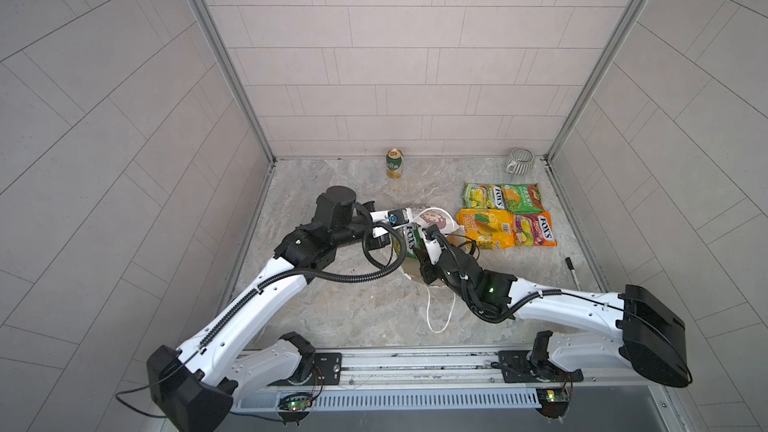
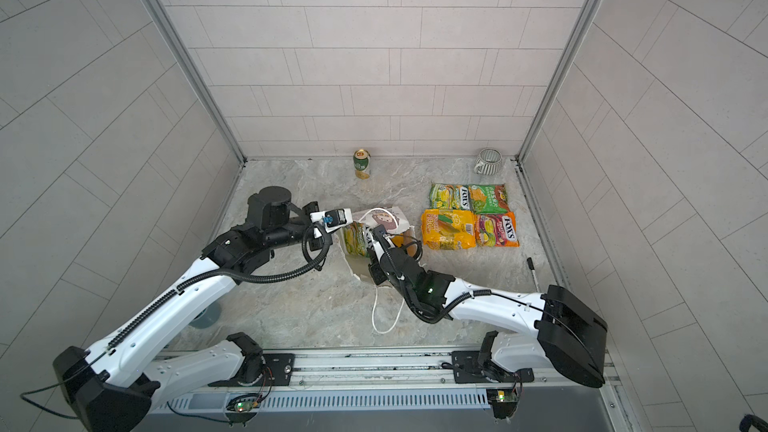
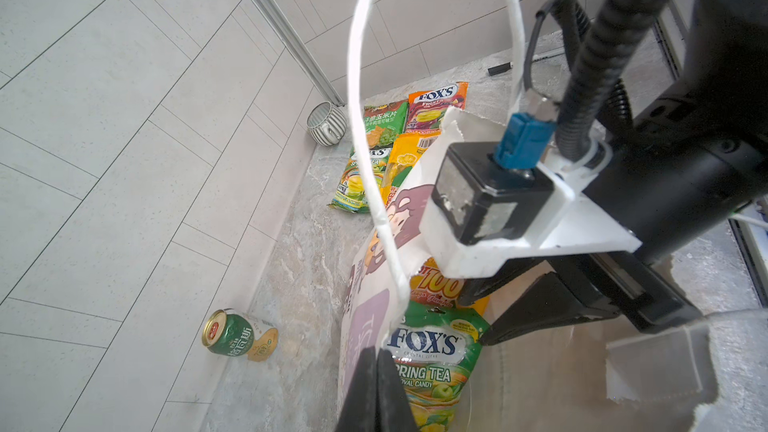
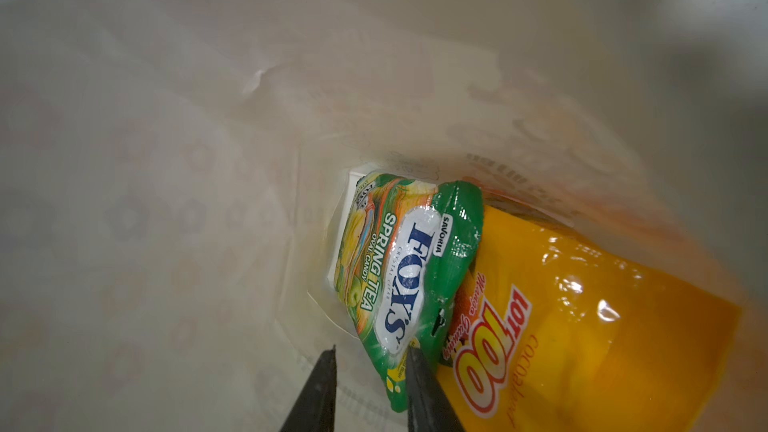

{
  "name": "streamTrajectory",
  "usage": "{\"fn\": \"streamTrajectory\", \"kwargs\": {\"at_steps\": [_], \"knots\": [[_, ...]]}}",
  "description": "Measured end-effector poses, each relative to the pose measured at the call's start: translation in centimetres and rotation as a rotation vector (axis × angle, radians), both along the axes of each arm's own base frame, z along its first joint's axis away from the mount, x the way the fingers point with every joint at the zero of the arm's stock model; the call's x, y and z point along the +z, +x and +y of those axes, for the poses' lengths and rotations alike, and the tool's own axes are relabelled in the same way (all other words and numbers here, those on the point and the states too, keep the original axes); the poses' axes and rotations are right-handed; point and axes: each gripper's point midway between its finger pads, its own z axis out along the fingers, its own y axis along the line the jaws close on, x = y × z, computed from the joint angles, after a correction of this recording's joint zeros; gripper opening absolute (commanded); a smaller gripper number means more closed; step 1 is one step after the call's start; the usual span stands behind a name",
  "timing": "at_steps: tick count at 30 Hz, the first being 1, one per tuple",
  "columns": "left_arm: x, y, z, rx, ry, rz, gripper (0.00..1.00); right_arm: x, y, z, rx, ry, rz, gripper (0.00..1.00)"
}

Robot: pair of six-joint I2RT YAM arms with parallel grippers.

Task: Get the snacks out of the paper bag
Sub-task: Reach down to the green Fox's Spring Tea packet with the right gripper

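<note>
The can (image 1: pixel 395 163) stands at the back, well apart from the work. The left gripper (image 3: pixel 377 371) has its fingers pressed together, apparently pinching the rim of the bag (image 1: pixel 432 218) beside the cord handle (image 3: pixel 357 76), which props the mouth open. The bag sits mid-table, leaning, and its rim looks ragged.

Two snacks are inside. A green packet (image 4: pixel 399 268) lies against a yellow packet (image 4: pixel 582 326), and the two touch along one edge. The right gripper (image 4: pixel 372 349) is down in the bag with its fingers a little apart. One finger touches the green packet's lower edge, and nothing is clamped yet.

To do this step well, the fingers should go further over the green packet's sealed edge before closing, because glossy film slips from a shallow bite. They should catch only the packet and none of the bag wall. The pull should run straight toward the mouth while the left hold stays firm but gentle, since the torn paper could rip further.

To the right, four snacks (image 1: pixel 484 234) already lie in a block on the table (image 1: pixel 332 184), near the mug (image 1: pixel 519 160). The green packet would fit beside them.
</note>
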Motion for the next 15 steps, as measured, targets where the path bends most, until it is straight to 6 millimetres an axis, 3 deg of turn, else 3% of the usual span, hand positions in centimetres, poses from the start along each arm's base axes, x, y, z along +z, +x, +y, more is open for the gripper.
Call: {"fn": "streamTrajectory", "kwargs": {"at_steps": [15], "knots": [[-0.08,0.28,0.19,0.020,0.005,0.001,0.00,-0.87,0.87,0.54,-0.009,-0.043,-0.041,0.33]]}}
